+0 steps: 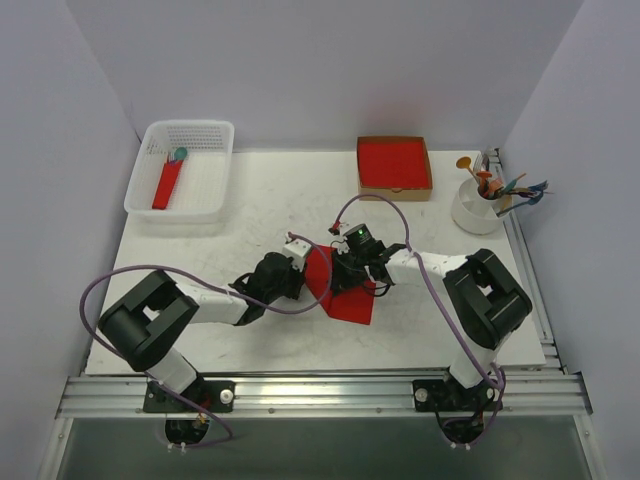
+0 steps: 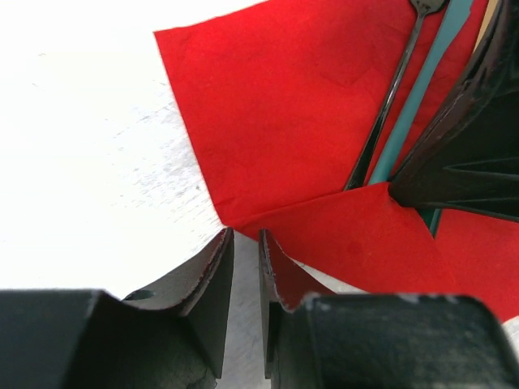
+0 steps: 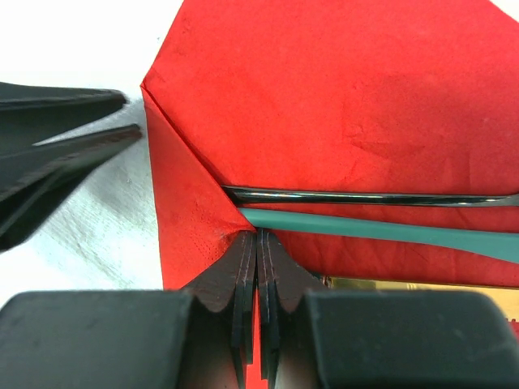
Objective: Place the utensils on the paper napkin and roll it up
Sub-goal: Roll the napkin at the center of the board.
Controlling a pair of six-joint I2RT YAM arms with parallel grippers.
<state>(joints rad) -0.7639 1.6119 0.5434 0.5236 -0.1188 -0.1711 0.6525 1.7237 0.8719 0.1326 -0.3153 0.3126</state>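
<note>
Trouble starts at the folded flap. The left tool [image 2: 245, 240], at the 9 o'clock corner of the paper napkin [image 2: 284, 121], has its jaws slightly apart with nothing between them. Only the right tool [image 3: 257, 239], closed on the flap's tip, holds the fold down. If that pinch slips, the flap could spring open. A hard tug could tear the thin paper or drag the dark fork [image 3: 365, 197] and teal handle [image 3: 389, 231] off the sheet. The tools are also close enough to knock together.

The napkin lies mid-worktop [image 1: 250, 200], on a white, scuffed surface. Farther back stand a white basket [image 1: 190, 125] at 10 o'clock, a cardboard box [image 1: 395, 193] of red sheets at 12 and a cup [image 1: 475, 215] of coloured cutlery at 2. Plain pale walls [image 1: 320, 60] enclose it all.
</note>
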